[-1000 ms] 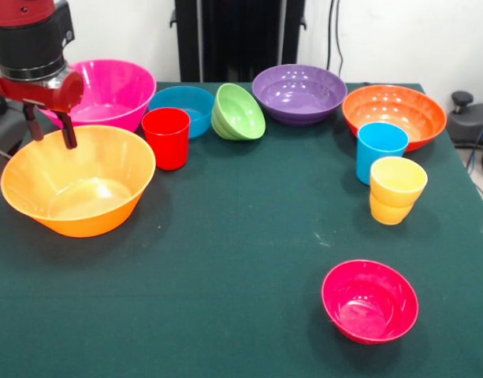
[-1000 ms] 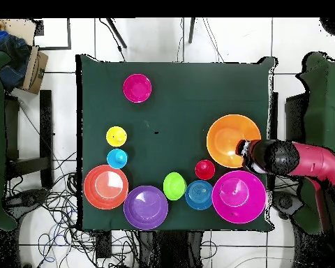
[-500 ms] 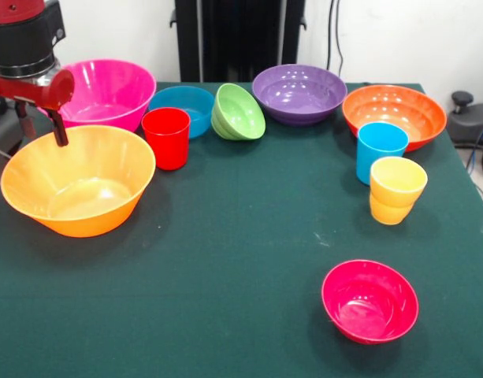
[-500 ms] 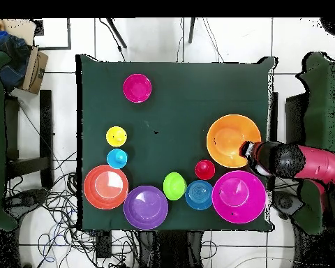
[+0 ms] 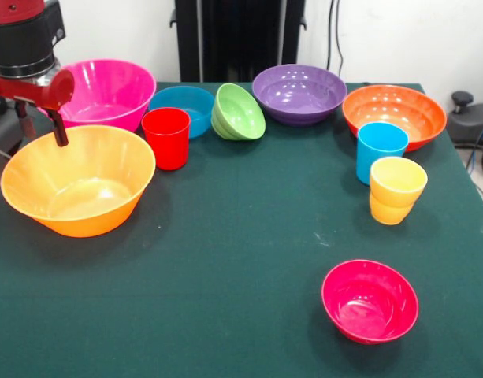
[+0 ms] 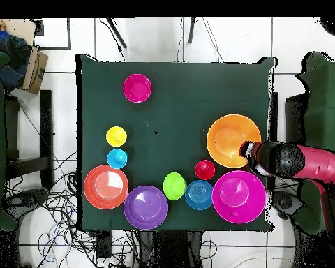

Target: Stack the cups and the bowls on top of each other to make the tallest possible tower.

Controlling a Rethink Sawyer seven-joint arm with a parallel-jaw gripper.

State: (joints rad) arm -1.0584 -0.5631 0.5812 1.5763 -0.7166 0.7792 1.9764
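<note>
My gripper (image 5: 40, 126) (image 6: 248, 150) hangs open over the back left rim of the large yellow-orange bowl (image 5: 76, 185) (image 6: 233, 141), holding nothing. The large pink bowl (image 5: 111, 90) stands just behind it. Along the back stand the red cup (image 5: 166, 138), the small blue bowl (image 5: 186, 106), the green bowl (image 5: 239, 112) tilted on its side, the purple bowl (image 5: 299, 93) and the orange bowl (image 5: 393, 114). In front of the orange bowl are the sky-blue cup (image 5: 380, 150) and the yellow cup (image 5: 397, 189). The crimson-pink bowl (image 5: 369, 301) sits alone near the front.
The dark green table (image 5: 241, 236) has open cloth across its middle and front left. A cardboard box (image 6: 35, 68) and cables (image 6: 58, 209) lie on the floor beside the table.
Over the last second the gripper drew back toward the table's edge. No bowl or cup has moved.
</note>
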